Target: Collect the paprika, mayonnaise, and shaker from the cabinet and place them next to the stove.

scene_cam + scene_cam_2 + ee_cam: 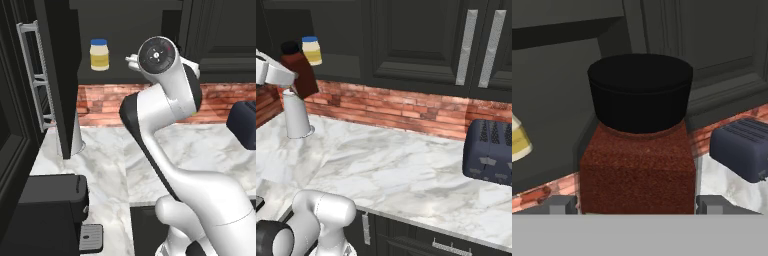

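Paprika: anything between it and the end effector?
Nothing visible. In the hand view the paprika sits between the two fingertips of the end effector, in front of the cabinet.

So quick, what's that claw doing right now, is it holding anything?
Gripper: closed on the paprika, one finger on each side of the bottle, held out in front of the cabinet.
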### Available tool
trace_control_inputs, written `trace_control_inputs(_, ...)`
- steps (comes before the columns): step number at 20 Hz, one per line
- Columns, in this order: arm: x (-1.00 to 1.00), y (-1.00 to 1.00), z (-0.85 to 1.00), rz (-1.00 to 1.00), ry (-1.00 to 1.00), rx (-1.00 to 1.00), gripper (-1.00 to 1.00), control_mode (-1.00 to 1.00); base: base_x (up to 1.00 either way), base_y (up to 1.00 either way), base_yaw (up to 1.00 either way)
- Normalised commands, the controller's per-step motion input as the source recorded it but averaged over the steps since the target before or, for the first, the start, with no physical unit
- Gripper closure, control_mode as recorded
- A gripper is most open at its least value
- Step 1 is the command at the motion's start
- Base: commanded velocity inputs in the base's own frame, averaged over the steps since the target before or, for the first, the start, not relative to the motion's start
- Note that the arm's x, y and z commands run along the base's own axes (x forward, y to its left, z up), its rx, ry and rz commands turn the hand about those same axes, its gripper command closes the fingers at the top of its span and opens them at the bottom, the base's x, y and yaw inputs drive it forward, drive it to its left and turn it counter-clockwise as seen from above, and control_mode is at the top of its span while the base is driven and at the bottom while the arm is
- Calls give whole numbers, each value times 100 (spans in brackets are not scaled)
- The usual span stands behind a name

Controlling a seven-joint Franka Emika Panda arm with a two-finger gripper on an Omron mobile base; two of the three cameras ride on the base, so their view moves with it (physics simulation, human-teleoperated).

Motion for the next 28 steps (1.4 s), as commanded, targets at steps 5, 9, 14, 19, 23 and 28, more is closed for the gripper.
trace_control_inputs(5, -33, 1, -11, 0, 0, -1, 100, -100, 0, 0, 0)
trace_control_inputs(9, -15, 0, -7, 0, -1, 0, 100, -100, 0, 0, 0)
trace_control_inputs(14, -24, -8, -5, -6, -2, 2, 100, 100, -41, -26, -19)
trace_control_inputs(19, 0, 0, 0, 0, 0, 0, 100, 100, -64, -39, -41)
trace_control_inputs(23, 0, 0, 0, 0, 0, 0, 100, 100, -51, -40, -42)
trace_control_inputs(28, 0, 0, 0, 0, 0, 0, 100, 100, -34, -54, -45)
